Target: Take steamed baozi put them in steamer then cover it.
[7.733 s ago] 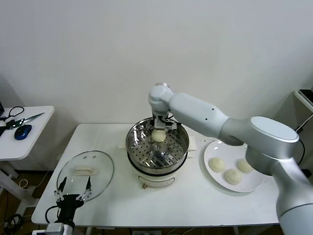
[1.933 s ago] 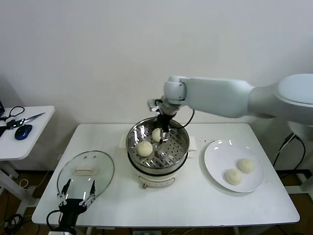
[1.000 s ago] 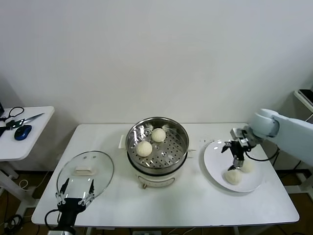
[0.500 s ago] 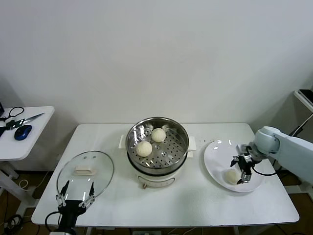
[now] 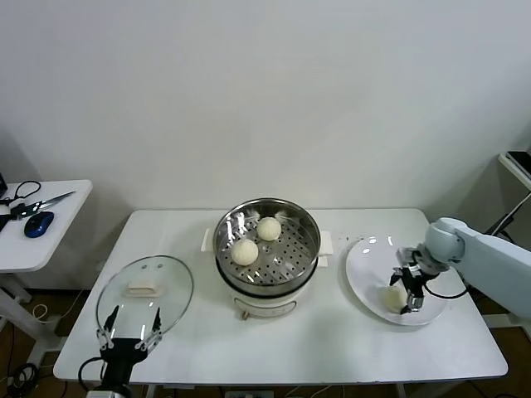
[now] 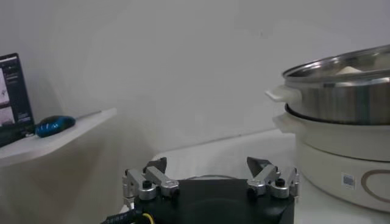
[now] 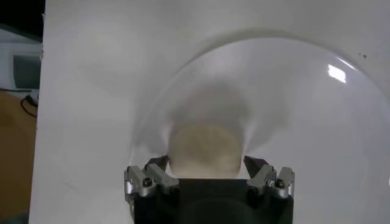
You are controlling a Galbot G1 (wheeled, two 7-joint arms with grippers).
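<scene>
- Buns in the steamer number two: one bun toward the front left of the holed tray, another bun just behind it, near the back wall.
- On the white plate to my right I can make out only one bun for sure, the one my right gripper is down on; whether a fourth lies behind my gripper I cannot tell.
- So the loading is, by my judgement, about half done. Left to do: this bun, any other on the plate, then the lid.
- My right gripper has its fingers spread wide, one to each side of the plate bun. They straddle it but I see no squeeze on the dough yet, so I do not count it as held.
- That bun looks round, smooth and pale cream, with a soft matte skin and no dents showing.
- Lid lies flat on the table, well to the left of the steamer, handle up, not yet in use.
- My left gripper waits at the near edge of the lid, fingers wide apart and holding nothing.
</scene>
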